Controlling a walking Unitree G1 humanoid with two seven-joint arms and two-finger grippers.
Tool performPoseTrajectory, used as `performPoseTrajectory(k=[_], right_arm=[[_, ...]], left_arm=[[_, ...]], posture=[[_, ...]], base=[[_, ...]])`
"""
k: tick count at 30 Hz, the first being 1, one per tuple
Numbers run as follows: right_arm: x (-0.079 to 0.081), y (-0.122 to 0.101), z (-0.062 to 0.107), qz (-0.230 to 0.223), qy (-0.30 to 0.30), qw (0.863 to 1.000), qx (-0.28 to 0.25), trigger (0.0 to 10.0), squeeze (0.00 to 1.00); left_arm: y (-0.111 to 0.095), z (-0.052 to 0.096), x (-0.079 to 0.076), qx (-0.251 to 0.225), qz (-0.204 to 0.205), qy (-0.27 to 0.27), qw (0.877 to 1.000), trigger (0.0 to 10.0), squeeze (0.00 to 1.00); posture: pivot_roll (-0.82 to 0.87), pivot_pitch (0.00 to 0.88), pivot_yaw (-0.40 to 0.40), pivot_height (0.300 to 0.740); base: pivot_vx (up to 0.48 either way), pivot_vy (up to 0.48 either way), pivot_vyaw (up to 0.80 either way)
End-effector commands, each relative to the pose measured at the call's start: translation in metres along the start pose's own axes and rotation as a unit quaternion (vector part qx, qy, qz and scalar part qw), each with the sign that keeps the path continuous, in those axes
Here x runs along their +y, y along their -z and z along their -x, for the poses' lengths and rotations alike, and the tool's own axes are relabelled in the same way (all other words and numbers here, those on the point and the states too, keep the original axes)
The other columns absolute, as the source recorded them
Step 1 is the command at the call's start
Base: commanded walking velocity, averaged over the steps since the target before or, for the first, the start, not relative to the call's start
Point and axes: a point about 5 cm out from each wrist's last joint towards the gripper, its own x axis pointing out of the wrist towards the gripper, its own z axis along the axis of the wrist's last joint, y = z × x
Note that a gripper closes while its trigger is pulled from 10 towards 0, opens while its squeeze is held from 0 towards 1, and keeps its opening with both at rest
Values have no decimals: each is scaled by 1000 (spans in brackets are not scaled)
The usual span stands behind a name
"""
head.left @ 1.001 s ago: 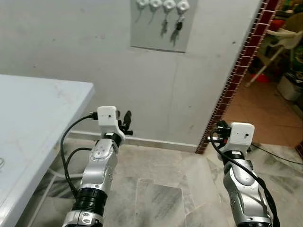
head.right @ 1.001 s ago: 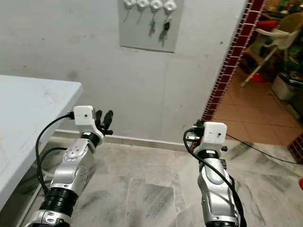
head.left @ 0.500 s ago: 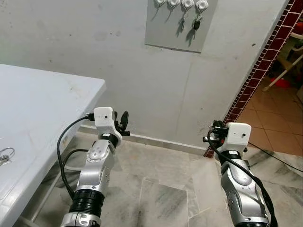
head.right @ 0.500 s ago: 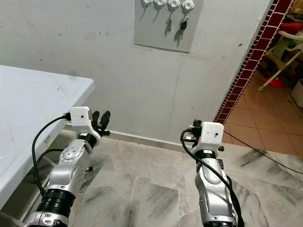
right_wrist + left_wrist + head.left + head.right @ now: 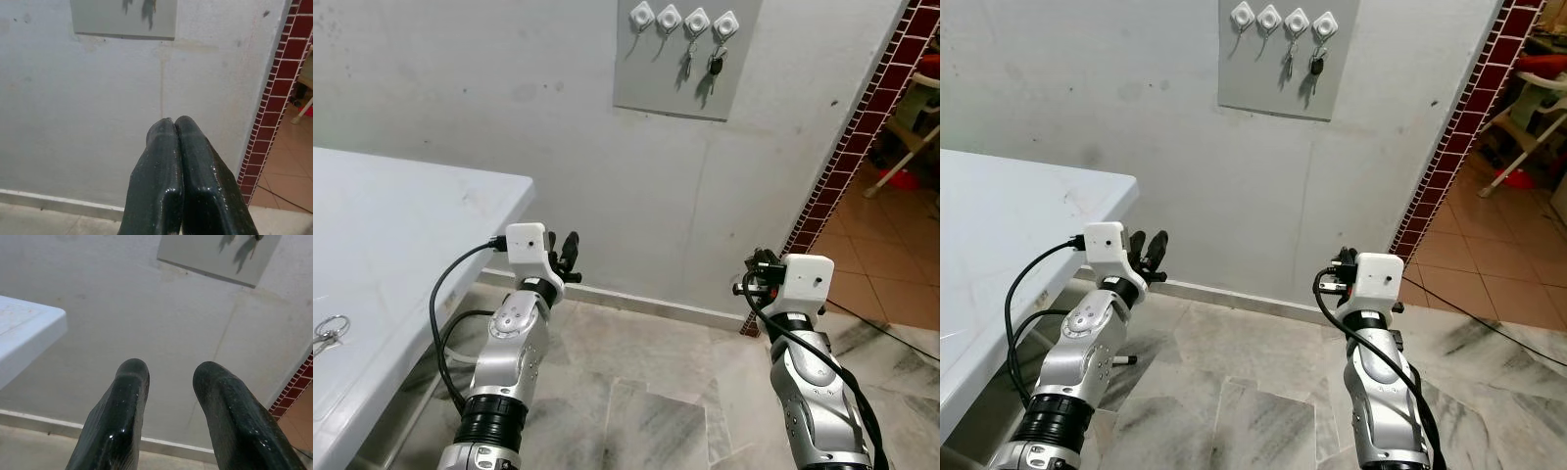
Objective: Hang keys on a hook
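Note:
A grey board (image 5: 683,69) on the wall carries several white hooks (image 5: 669,18). Keys (image 5: 686,65) hang from the two right-hand hooks, one set with a black fob (image 5: 714,65). A key ring (image 5: 325,331) lies on the white table (image 5: 401,225) at the far left, near its front edge. My left gripper (image 5: 567,255) is held low beside the table's corner, well below the board, open and empty (image 5: 168,372). My right gripper (image 5: 174,122) is shut with nothing in it, at the same height near the brick edge, pointing at the wall.
A red brick wall edge (image 5: 857,137) bounds the grey wall on the right, with a tiled room and a white chair (image 5: 1528,108) beyond it. Marble floor (image 5: 646,392) lies between my arms. A white skirting strip (image 5: 646,304) runs along the wall's foot.
The camera has tilted up and turned left, so the hooks show fully and the key ring on the table came into view. Both arms have moved a little but keep the same pose.

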Motion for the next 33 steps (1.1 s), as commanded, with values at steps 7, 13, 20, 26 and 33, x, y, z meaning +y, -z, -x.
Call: performPoseTrajectory(k=[7,13,20,26,33], right_arm=[[1,-6,0,3,-6,1000,-14,10000,0],[2,-6,0,4,-11,1000,-14,10000,0],[4,-7,-1,3,-15,1000,-16,10000,0],[5,-6,-1,3,-17,1000,-17,10000,0],[5,-6,-1,4,-18,1000,-18,10000,0]], left_arm=[[-6,-2,0,-6,-1,-1,1000,10000,0],[-5,-2,1,-6,0,-2,1000,10000,0],[-6,-2,1,-7,1,-3,1000,10000,0],[-6,-2,1,-8,0,-1,1000,10000,0],[-6,-3,0,-8,0,1,1000,10000,0]], posture=[[57,0,-41,740],[61,0,-43,740],[64,0,-42,740],[62,0,-40,740],[61,0,-38,740]], base=[[307,0,0],[305,0,0],[305,0,0],[311,0,0],[307,0,0]])
